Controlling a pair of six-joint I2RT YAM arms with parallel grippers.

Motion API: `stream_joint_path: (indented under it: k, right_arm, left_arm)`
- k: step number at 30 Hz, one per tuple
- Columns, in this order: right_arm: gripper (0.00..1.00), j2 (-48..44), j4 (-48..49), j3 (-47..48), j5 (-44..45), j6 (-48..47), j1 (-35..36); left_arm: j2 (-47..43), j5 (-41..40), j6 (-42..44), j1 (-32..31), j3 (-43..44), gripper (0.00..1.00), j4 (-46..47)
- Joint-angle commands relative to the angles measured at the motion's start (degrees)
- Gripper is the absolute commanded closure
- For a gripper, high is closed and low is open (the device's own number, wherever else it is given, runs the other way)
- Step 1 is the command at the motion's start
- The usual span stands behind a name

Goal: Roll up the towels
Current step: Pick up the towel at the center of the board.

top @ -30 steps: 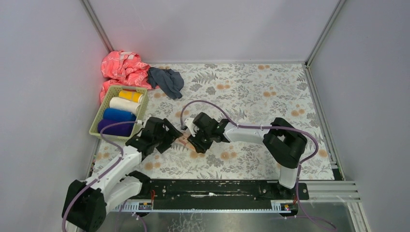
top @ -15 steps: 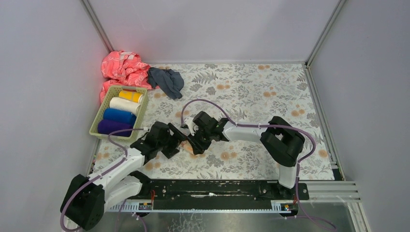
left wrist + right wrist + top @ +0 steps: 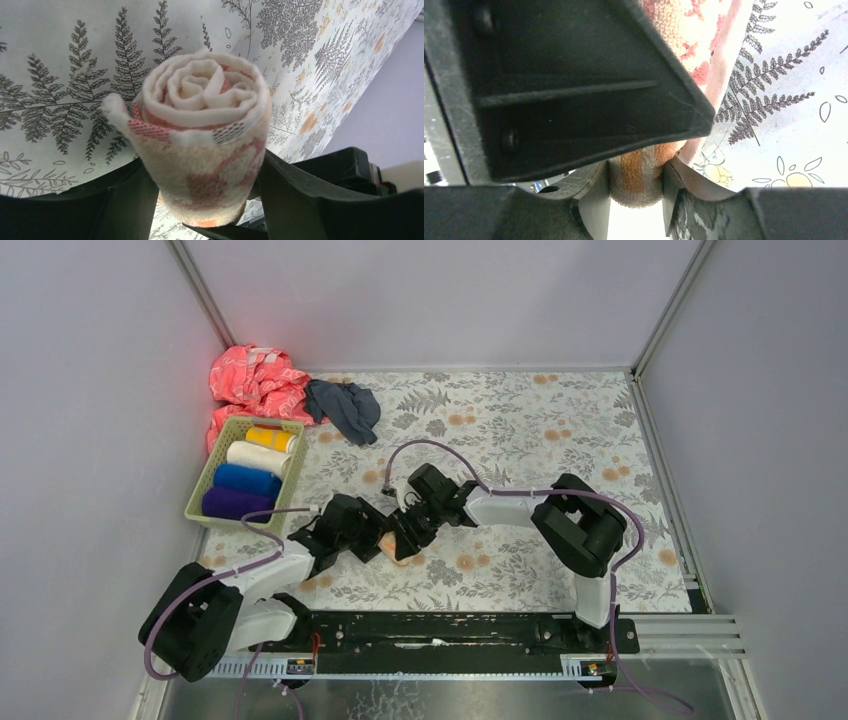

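Observation:
A cream towel with red print, rolled into a tight roll point(image 3: 393, 546), lies near the middle of the floral surface between both grippers. My left gripper point(image 3: 368, 538) is closing on the roll point(image 3: 205, 125), one finger point(image 3: 125, 200) on each side of it, with the spiral end facing the camera. My right gripper point(image 3: 408, 528) is shut on the other end of the roll point(image 3: 638, 175), its fingers point(image 3: 591, 200) pinching it. A dark grey-blue towel point(image 3: 344, 408) lies crumpled at the back left. Yellow point(image 3: 270, 438), white point(image 3: 257, 457), blue point(image 3: 245, 480) and purple point(image 3: 236, 503) rolls lie in the basket.
A green basket point(image 3: 205, 480) stands at the left edge. A coral-pink cloth point(image 3: 255, 380) is heaped in the back left corner. Grey walls enclose the back and sides. The left gripper's black body point(image 3: 549, 85) fills most of the right wrist view.
My left gripper has moved right and nearer, closing in on the roll. My right gripper has shifted slightly. The two grippers now stand tight together on the roll.

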Motion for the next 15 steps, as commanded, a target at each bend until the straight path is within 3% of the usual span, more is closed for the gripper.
stream_joint_path:
  k: [1, 6, 8, 11, 15]
  right_arm:
    - [0.68, 3.14, 2.04, -2.83, -5.34, 5.64, -0.89]
    - [0.67, 2.25, 5.65, -4.18, -6.78, 10.02, -2.91]
    - [0.64, 0.42, 5.55, -4.31, -5.93, 10.70, -3.31]
    - [0.56, -3.16, 3.24, -3.69, -3.75, 9.29, -3.39]
    - [0.41, -9.68, -0.02, -3.86, -0.79, 6.59, -4.08]
  left_arm:
    - [2.24, -0.88, -1.29, -1.45, -3.57, 0.37, 4.81]
    - [1.68, -1.97, -2.05, -1.60, -5.06, 0.51, 7.26]
    - [0.82, -2.46, -2.10, -1.63, -4.42, 0.60, 5.91]
    - [-1.47, -4.66, -0.75, -1.12, -1.64, 0.70, 1.31]
    - [-3.98, -4.52, 3.72, 4.62, 3.15, 0.73, -4.87]
